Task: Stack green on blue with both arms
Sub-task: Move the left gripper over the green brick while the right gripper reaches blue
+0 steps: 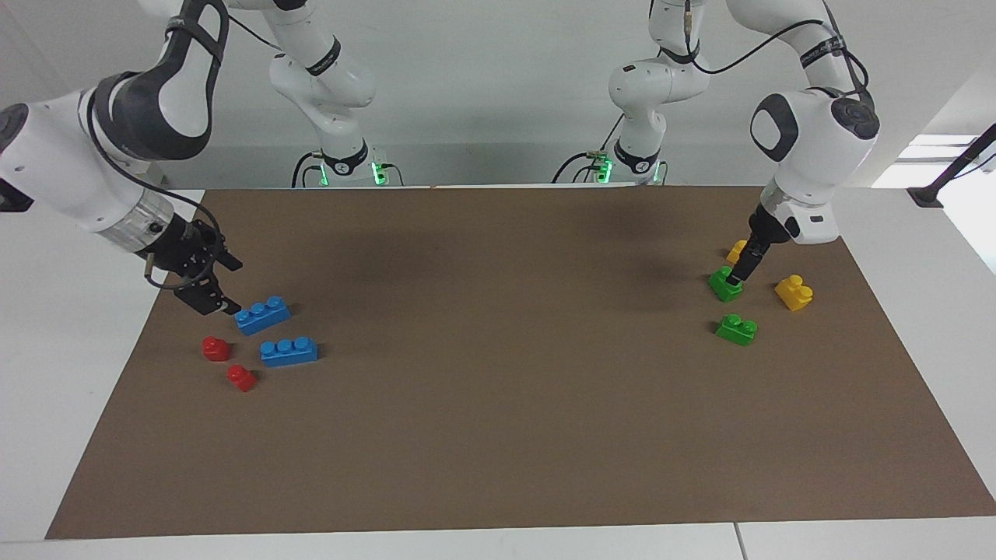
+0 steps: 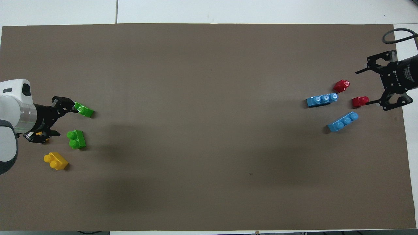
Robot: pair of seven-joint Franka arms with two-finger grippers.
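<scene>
Two green bricks lie near the left arm's end: one nearer the robots point(image 1: 725, 286) point(image 2: 76, 139), one farther point(image 1: 736, 329) point(image 2: 84, 110). My left gripper point(image 1: 738, 268) point(image 2: 67, 120) is open and well above them. In the facing view its lower finger seems to reach the top of the nearer green brick. Two blue bricks lie near the right arm's end: one nearer the robots point(image 1: 262, 315) point(image 2: 343, 121), one farther point(image 1: 289, 351) point(image 2: 322, 99). My right gripper point(image 1: 233, 288) point(image 2: 362, 87) is open and empty. In the overhead view its lower fingertip is just beside a small red brick.
Two yellow bricks point(image 1: 794, 292) point(image 2: 56, 160) lie beside the green ones, one partly hidden by my left gripper in each view. Two small red bricks point(image 1: 216, 348) point(image 1: 241, 378) lie beside the blue ones. All rest on a brown mat point(image 1: 498, 389) on a white table.
</scene>
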